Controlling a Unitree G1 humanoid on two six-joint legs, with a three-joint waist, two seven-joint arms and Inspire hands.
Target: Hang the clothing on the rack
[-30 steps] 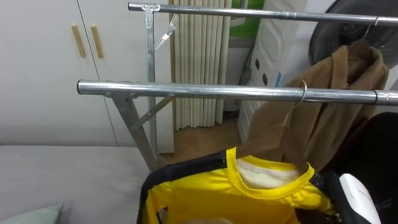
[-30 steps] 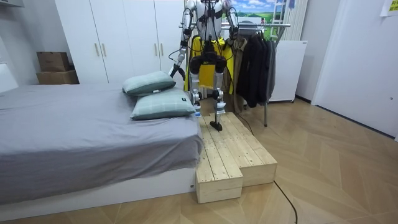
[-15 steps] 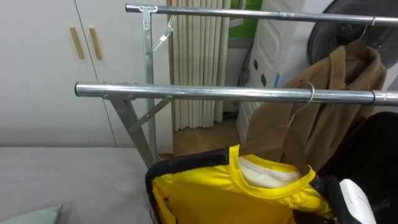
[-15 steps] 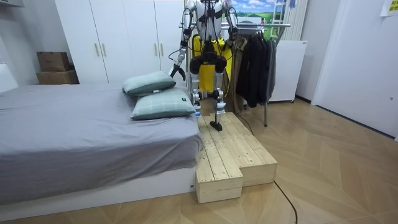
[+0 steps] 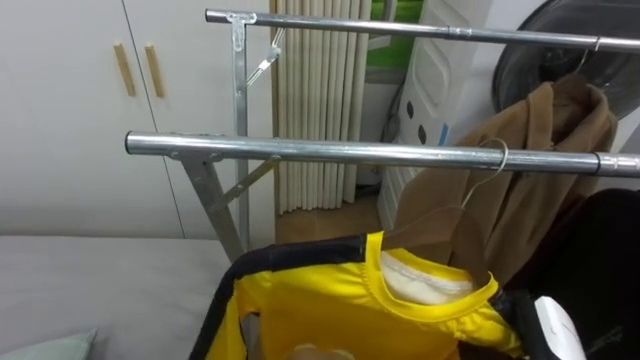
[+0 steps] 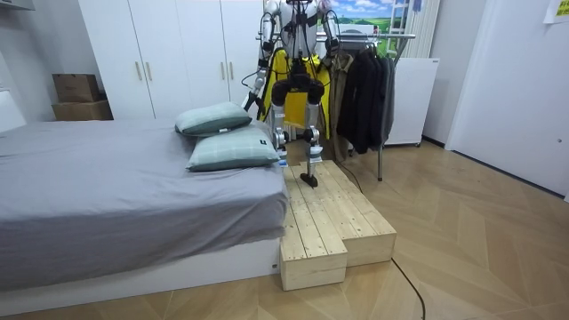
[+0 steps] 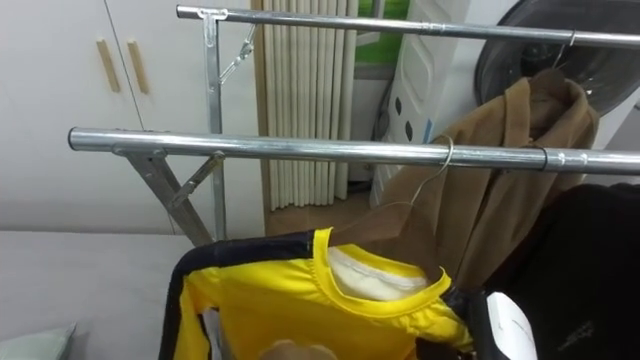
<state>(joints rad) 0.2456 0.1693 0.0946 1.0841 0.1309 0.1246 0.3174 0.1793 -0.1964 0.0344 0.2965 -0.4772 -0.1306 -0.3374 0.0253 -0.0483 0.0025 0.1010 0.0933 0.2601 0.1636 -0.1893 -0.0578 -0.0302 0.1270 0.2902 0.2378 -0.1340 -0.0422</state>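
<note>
Hanging by its wire hanger [image 5: 482,182] toward the near rail's [image 5: 330,152] right end, a yellow shirt [image 5: 340,310]; right hand [image 5: 558,325] at its shoulder, grip impossible to tell.

This is a bedroom in a home. A wide bed [image 6: 116,196] with a grey sheet takes up the room view's left, with two pale green pillows [image 6: 233,151] stacked near its head end. Behind it stands a white built-in wardrobe [image 6: 169,53] with slim wooden handles [image 5: 125,68], and cardboard boxes [image 6: 76,96] sit in the corner beside it. A metal clothes rack [image 5: 350,153] stands just past the bed, carrying a brown coat [image 5: 530,170] and dark garments [image 6: 364,98] (all on hangers). A cream pleated curtain [image 5: 315,110] hangs behind the rack. The floor [image 6: 480,240] is herringbone wood, with a low plank platform [image 6: 333,222] against the bed.
</note>
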